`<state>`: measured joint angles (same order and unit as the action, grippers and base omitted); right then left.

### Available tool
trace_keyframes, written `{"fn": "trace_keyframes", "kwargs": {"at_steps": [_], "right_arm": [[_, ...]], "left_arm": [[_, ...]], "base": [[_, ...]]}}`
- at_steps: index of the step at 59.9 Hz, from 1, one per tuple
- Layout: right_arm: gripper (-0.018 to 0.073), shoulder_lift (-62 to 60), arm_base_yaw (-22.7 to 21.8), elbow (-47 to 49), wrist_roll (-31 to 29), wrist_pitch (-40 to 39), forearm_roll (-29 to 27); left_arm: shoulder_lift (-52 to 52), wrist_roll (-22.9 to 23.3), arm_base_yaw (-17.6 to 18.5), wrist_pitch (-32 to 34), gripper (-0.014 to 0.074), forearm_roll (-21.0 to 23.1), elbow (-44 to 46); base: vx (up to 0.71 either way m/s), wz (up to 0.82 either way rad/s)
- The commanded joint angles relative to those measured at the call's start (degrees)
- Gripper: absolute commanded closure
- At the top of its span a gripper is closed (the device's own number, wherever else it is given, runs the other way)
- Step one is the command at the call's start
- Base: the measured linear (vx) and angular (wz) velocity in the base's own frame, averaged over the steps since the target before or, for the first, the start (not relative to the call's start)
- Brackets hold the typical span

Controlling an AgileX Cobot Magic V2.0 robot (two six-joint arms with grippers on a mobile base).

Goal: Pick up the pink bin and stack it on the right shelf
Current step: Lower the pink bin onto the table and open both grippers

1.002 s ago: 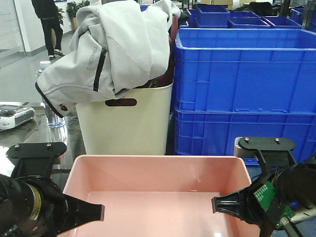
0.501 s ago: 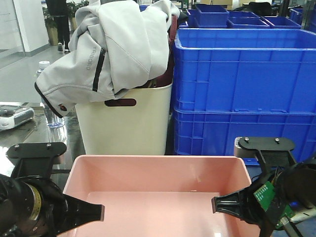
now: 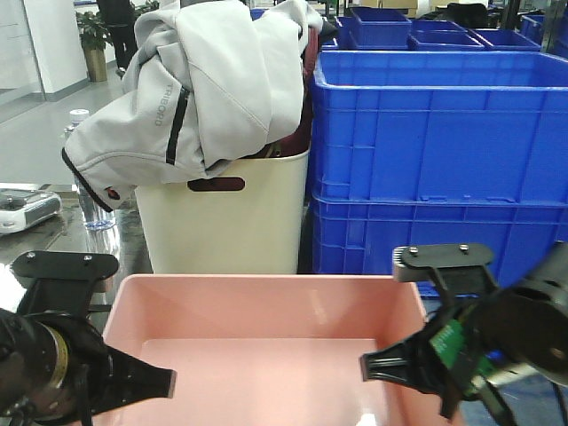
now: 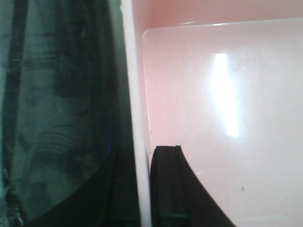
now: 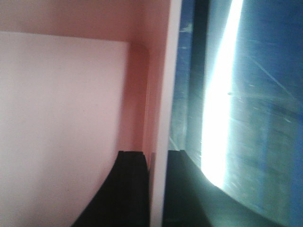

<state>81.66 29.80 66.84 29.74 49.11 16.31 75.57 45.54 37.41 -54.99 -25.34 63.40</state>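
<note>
The pink bin (image 3: 266, 306) fills the lower middle of the front view, level and open side up. My left gripper (image 3: 142, 386) is shut on its left wall: in the left wrist view the gripper (image 4: 142, 156) has one black finger inside the pink bin (image 4: 218, 118) and one outside its pale rim. My right gripper (image 3: 390, 373) is shut on the right wall; the right wrist view shows the gripper (image 5: 158, 156) pinching the rim of the pink bin (image 5: 61, 94). The dark glossy shelf deck (image 4: 57, 94) shows beside the bin, with a bright glare in the right wrist view (image 5: 255, 94).
A cream tub (image 3: 222, 222) draped with a grey jacket (image 3: 204, 80) stands just behind the bin. Stacked blue crates (image 3: 444, 142) stand behind on the right. A water bottle (image 3: 89, 209) and a white device (image 3: 22, 209) sit at the left.
The pink bin and both grippers have shifted to the left, the right gripper most visibly. Both grips on the walls are unchanged.
</note>
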Motion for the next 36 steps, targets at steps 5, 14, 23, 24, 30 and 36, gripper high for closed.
{"fn": "trace_keyframes", "kwargs": {"at_steps": [5,14,23,24,30,36], "right_arm": [[0.0487,3.57,-0.48,6.42,-4.31,-1.92,1.74],[0.0315,6.19,-0.48,8.91,-4.01,-0.15,1.31],[0.0076,5.14,-0.48,8.91,-4.01,0.02,1.43],[0.0055,4.86,-0.48,8.91,-4.17,0.13,1.44],[-0.0043,2.17,-0.48,8.8,-6.42,0.18,1.02],[-0.0062,-2.57,-0.48,6.55,-11.68,-0.41,-1.52]], "left_arm": [[-1.08,-4.99,-4.4,0.7,0.044,-2.87,1.44],[-1.08,-9.59,-6.07,1.78,0.0258,0.79,1.44],[-1.74,-12.73,-6.0,3.14,0.0068,3.03,1.44],[-1.88,-12.91,-6.0,3.19,0.0057,3.28,1.44],[-4.27,-15.54,-5.95,3.41,0.0022,5.53,1.44],[-8.99,-22.18,-5.95,3.3,0.0022,11.01,1.38]], "base": [[0.0,0.0],[0.0,0.0],[0.0,0.0],[0.0,0.0],[0.0,0.0],[0.0,0.0]]}}
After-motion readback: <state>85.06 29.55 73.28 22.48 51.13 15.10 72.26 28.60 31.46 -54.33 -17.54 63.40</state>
